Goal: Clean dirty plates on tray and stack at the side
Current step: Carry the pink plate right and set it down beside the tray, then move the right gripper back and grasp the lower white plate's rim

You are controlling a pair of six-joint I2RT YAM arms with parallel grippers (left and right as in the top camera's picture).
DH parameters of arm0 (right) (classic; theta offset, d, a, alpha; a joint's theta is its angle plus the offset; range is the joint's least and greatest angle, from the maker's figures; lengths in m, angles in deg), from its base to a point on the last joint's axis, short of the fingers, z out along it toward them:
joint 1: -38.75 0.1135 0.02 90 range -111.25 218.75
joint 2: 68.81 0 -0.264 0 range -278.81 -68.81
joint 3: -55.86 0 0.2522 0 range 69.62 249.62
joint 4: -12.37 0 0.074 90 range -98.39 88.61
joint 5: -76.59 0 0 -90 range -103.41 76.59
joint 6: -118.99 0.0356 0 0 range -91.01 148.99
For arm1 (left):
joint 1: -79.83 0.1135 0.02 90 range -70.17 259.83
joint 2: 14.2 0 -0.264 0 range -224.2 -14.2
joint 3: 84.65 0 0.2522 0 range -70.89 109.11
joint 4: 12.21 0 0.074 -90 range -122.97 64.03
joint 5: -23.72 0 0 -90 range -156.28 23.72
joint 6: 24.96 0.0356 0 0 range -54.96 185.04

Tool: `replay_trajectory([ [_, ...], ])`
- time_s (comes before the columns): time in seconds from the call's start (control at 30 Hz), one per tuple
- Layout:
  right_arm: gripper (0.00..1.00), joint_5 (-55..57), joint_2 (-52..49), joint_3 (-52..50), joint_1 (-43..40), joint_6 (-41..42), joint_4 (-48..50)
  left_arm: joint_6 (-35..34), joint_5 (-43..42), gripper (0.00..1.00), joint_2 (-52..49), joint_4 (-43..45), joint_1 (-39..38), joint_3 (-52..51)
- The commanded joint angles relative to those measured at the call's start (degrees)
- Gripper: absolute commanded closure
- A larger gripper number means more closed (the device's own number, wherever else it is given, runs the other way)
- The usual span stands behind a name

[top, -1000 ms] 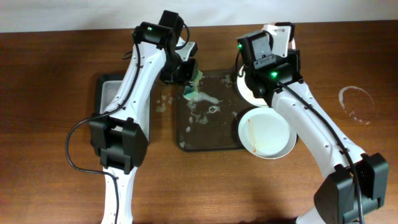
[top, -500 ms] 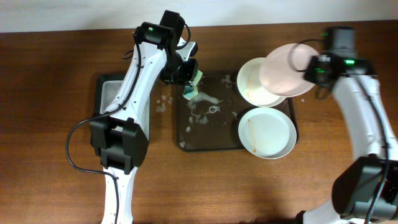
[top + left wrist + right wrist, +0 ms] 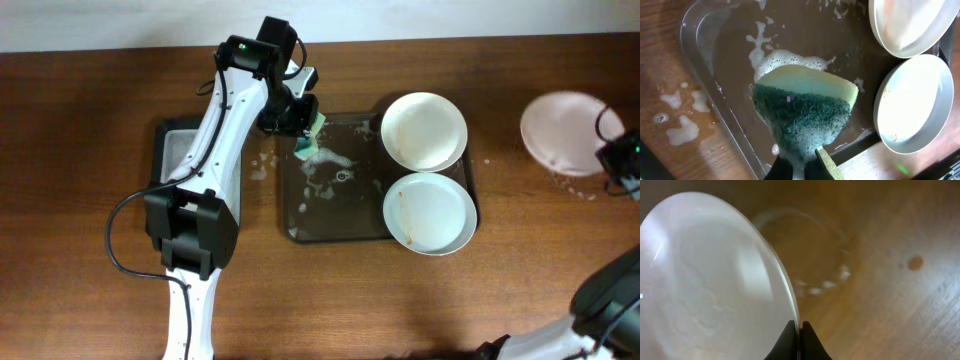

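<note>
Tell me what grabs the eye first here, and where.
A pale pink plate hangs at the far right of the table, pinched by its rim in the right end effector. The left end effector holds a green-and-yellow sponge over the foamy dark tray, where a rear plate and a smeared front plate sit at its right end.

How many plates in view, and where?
3 plates. Two at the right end of the tray, one far, one near. The third is right of it, its rim pinched by the right gripper.
</note>
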Motion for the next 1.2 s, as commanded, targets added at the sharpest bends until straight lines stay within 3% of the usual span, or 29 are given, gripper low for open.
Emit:
replay_trajectory([
  [0.0,0.96,0.2,-5.1,-1.2,-1.4,1.3,0.8,0.3,0.0,0.99,1.5,0.3,0.2,1.1],
  [0.23,0.96,0.9,-9.0,-1.2,-1.3,1.3,4.4,0.3,0.0,0.99,1.5,0.3,0.2,1.1],
  [0.3,0.77,1.2,-9.0,-1.2,-1.3,1.0,4.1,0.3,0.0,0.99,1.5,0.3,0.2,1.1],
  [0.43,0.64,0.9,-8.1,-0.6,-1.3,0.4,2.4,0.3,0.0,0.99,1.5,0.3,0.2,1.1],
  [0.57,0.62,-2.3,-5.1,3.5,-1.2,-2.0,-2.0,0.3,0.0,0.99,1.5,0.3,0.2,1.1],
  [0.7,0.68,-6.5,-0.3,10.3,0.7,-5.5,-17.4,0.3,0.0,0.99,1.5,0.3,0.2,1.1],
  [0.97,0.68,-9.8,7.2,9.6,13.5,-13.0,-30.5,0.3,0.0,0.99,1.5,0.3,0.2,1.1],
  [1.17,0.68,-9.1,7.4,6.2,21.2,-23.8,-35.3,0.3,0.0,0.99,1.5,0.3,0.2,1.1],
])
